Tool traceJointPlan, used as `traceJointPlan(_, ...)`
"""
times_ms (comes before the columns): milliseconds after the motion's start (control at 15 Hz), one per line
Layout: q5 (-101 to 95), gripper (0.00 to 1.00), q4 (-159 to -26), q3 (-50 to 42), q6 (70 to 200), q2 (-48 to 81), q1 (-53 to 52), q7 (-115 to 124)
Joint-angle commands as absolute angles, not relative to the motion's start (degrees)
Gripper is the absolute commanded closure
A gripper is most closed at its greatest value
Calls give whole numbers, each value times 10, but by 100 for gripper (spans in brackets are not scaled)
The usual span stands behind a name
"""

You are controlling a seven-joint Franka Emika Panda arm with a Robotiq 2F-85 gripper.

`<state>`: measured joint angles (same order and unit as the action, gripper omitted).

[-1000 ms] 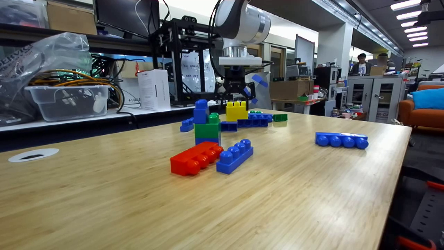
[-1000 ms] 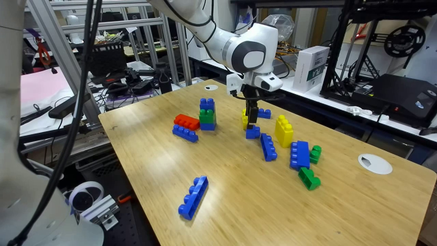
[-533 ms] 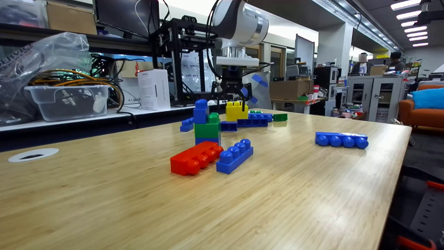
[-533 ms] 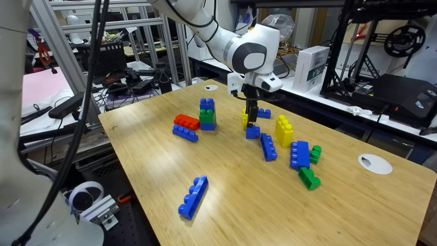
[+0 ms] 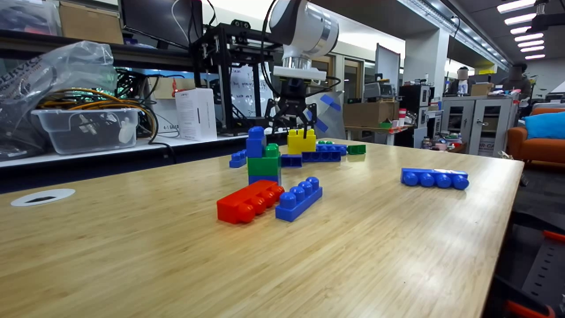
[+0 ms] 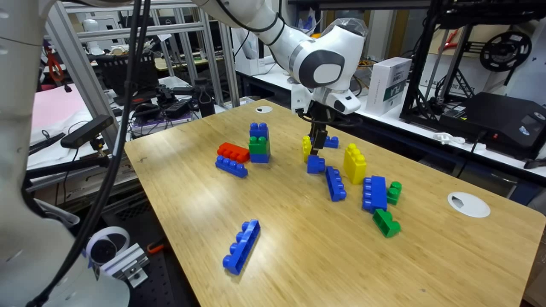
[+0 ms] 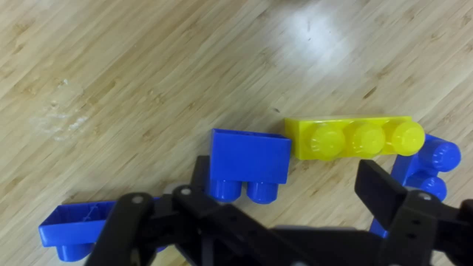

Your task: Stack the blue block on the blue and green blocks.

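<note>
Workshop shelving (image 5: 26,39) lines the background behind a pale wooden table (image 6: 320,256) with rounded corners. Over it extends a white robot arm (image 6: 328,72). Beyond the table, a clear plastic bin (image 5: 66,139) holds indistinct pale shapes (image 5: 128,131), and orange cables (image 5: 90,102) are heaped across its top. The black claw (image 5: 288,133) hangs over the table, its two fingers (image 7: 378,192) spread wide. Near the table's edge lies a long blue brick (image 6: 241,247), well apart from the others, with broad stretches of wood around it.

The task's blue and green blocks (image 6: 258,147) form an upright stack: a green brick (image 6: 257,148) on a blue piece (image 6: 259,158), with another blue brick (image 6: 258,131) covering part of the green. Beside them is a red brick (image 6: 233,152). A strip of wood separates the stack from the squarish blue block (image 7: 251,157), which lies on its side on the table below the claw, studs pointing sideways. From the wrist, this block shows just beside one finger and well apart from the other; contact cannot be told. Just past its end is a yellow brick (image 7: 347,138).
</note>
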<state>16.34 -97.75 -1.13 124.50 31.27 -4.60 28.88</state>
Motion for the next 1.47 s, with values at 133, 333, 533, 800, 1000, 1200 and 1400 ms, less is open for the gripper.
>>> traceJointPlan(133, 189, 0, -932, -1, 1195, 346, -21, 270)
traceJointPlan(333, 192, 0, -920, -1, 1184, 357, -18, 267)
traceJointPlan(533, 194, 0, -913, -2, 1180, 361, -18, 270)
traceJointPlan(800, 179, 0, -927, -11, 1199, 352, -30, 285)
traceJointPlan(1000, 179, 0, -926, -11, 1197, 352, -30, 285)
traceJointPlan(1200, 179, 0, -926, -11, 1196, 352, -29, 285)
traceJointPlan(1400, 179, 0, -926, -11, 1196, 352, -29, 285)
